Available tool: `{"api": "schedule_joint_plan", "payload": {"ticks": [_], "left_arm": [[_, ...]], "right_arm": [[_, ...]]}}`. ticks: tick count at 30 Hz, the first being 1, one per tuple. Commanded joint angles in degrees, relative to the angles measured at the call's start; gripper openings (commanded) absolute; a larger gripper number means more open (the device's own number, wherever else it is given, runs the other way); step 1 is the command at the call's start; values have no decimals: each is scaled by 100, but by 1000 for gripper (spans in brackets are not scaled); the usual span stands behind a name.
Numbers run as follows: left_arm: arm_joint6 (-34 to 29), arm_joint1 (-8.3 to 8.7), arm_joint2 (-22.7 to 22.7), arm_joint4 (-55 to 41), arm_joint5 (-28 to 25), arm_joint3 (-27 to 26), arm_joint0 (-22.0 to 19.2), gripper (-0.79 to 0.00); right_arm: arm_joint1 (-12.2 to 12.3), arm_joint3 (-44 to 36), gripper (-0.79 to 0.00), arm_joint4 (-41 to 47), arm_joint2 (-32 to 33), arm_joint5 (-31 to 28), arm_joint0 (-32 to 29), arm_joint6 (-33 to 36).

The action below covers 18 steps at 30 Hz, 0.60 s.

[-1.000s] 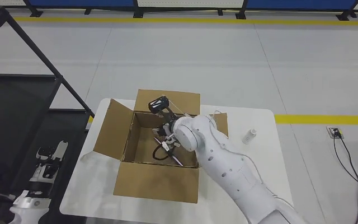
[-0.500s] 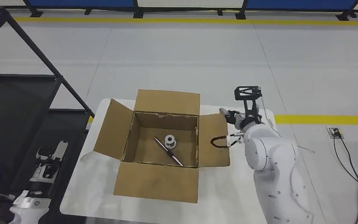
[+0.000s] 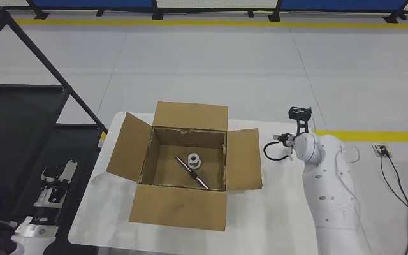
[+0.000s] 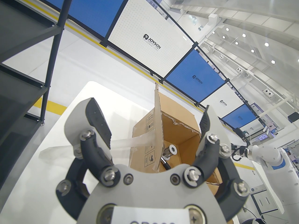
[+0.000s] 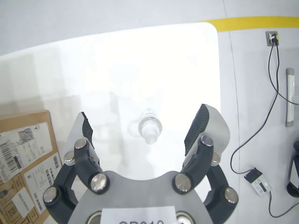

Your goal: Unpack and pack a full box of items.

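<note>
Right gripper (image 5: 143, 115): jaws spread wide, nothing clamped; it hangs above the white table (image 5: 140, 59) to the right of the box (image 5: 23, 141). In the right wrist view a small clear bottle (image 5: 149, 129) appears in the gap between the two fingers (image 5: 197, 122); neither pad touches it. The bottle rests on the table, apart from the box's labelled right flap; whether it stands upright or lies on its side cannot be told.

Left gripper (image 4: 149, 108): jaws likewise apart, nothing between them; it stands off the left side of the box (image 4: 144, 136) and faces it across the table (image 4: 70, 141). A strip of clear tape (image 4: 133, 141) hangs from the box's upright left flap.

Box (image 3: 185, 210): cardboard, placed on the left half of the table (image 3: 287, 204), all four flaps folded outward. Contents, seen in the top view: one short silver cylinder (image 3: 194, 159) near the middle of the floor; one slim dark rod (image 3: 193, 173) lying diagonally just beside it. Both parts also show in the left wrist view, the cylinder (image 4: 170, 149) above the rod (image 4: 164, 164).

Right arm (image 3: 319, 166): over the table's right edge, well apart from the box opening.

Surroundings: a yellow floor line (image 3: 363, 135) runs past the table's right side; a black rack (image 3: 38, 127) stands to the left.
</note>
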Motion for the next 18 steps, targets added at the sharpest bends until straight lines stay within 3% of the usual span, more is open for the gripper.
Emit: {"api": "schedule_joint_plan", "payload": {"ticks": [1,7,8,10,12,13,18], "left_arm": [[0,0,0,0,0,0,0,0],[0,0,0,0,0,0,0,0],[0,0,0,0,0,0,0,0],[0,0,0,0,0,0,0,0],[0,0,0,0,0,0,0,0],[0,0,0,0,0,0,0,0],[0,0,0,0,0,0,0,0]], "right_arm": [[24,295,0,77,33,-143,126,80],[58,844,-22,56,-7,-117,278,-73],[63,931,-71,60,-12,-111,309,-73],[73,1072,-259,89,-20,-111,368,-62],[87,1151,-369,109,-21,-137,408,-56],[94,1185,-409,108,-24,-141,415,-50],[118,1206,-465,129,-64,-137,408,-20]]}}
